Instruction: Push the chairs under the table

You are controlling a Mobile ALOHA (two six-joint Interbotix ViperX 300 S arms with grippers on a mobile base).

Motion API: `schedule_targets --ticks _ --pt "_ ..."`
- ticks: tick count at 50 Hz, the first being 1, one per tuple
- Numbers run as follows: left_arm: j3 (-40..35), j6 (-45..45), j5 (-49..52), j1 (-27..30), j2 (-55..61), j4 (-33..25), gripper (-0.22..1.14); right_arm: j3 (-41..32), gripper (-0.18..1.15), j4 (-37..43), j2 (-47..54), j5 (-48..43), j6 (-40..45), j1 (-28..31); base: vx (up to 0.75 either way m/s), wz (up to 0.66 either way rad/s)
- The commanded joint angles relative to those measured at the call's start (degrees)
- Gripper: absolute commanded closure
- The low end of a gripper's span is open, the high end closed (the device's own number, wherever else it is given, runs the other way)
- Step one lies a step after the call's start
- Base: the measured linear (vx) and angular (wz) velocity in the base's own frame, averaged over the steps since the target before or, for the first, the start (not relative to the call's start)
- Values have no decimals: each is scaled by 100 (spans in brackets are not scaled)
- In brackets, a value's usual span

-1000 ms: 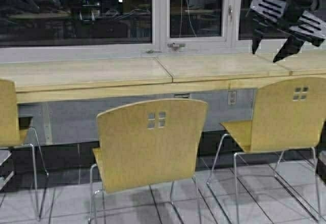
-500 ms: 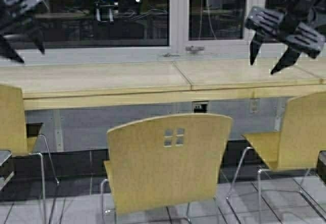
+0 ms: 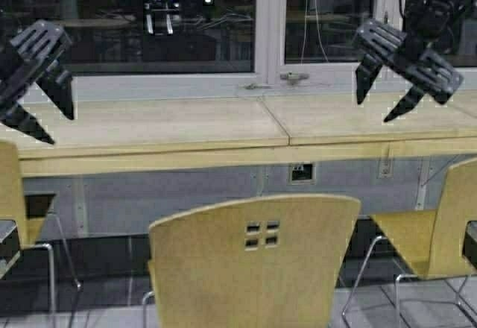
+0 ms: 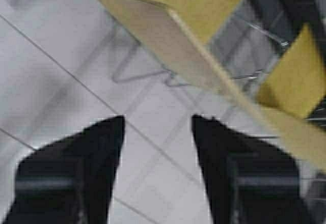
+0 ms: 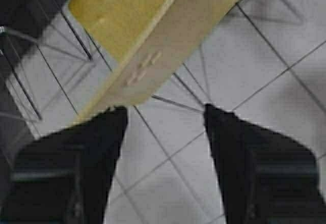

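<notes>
Your left gripper (image 3: 46, 113) has its fingers spread apart with nothing between them, and the right gripper (image 3: 381, 93) is the same: parted, empty, raised. In the left wrist view the left fingers (image 4: 104, 147) hang over bare floor tiles (image 4: 56, 76), with the top edge of a chair back just beyond their tips. In the right wrist view the right fingertips (image 5: 109, 132) sit just short of the middle chair (image 3: 257, 257), whose backrest edge and small cut-outs lie right past them.

Neither gripper touches a chair yet. Both are held high, level with the table (image 3: 171, 130) in the high view, while the middle chair's backrest stands well below them, centred between the two arms and drawn out from the table's front edge.

Your main risk, as I judge it, is contact at the wrong height. If you drive forward with the arms this high, the fingers could pass over the backrest or only catch its top rim, and the chair would tip toward the table instead of sliding. A push from one gripper alone would likely swing the chair on its thin chrome legs, so it jams crooked against the edge.

Watch the neighbours too: the chair on the left (image 3: 11, 194) and the chair on the right (image 3: 440, 231) stand near the arms' outer sides, and the base could clip either one.
</notes>
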Motion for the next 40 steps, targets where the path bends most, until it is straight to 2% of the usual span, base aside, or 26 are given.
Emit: schedule_targets --ticks 1,12,19,28,40 --pt "-132 -9 -167 -615 272 -677 10 -132 12 299 158 -44 9 18 27 -10" --pt "-536 -237 -466 -1951 1688 -1828 10 -176 12 545 554 -35 105 123 25 -4" --pt "-967 -360 -668 -2593 2663 -2303 10 -141 12 756 773 -70 123 123 22 6" --pt "-1424 -431 -668 -2839 3322 -2654 10 -97 12 958 1037 -123 123 97 20 8" --pt "-1441 -475 -668 -2953 3718 -3050 10 -70 12 1248 1424 18 123 114 15 8"
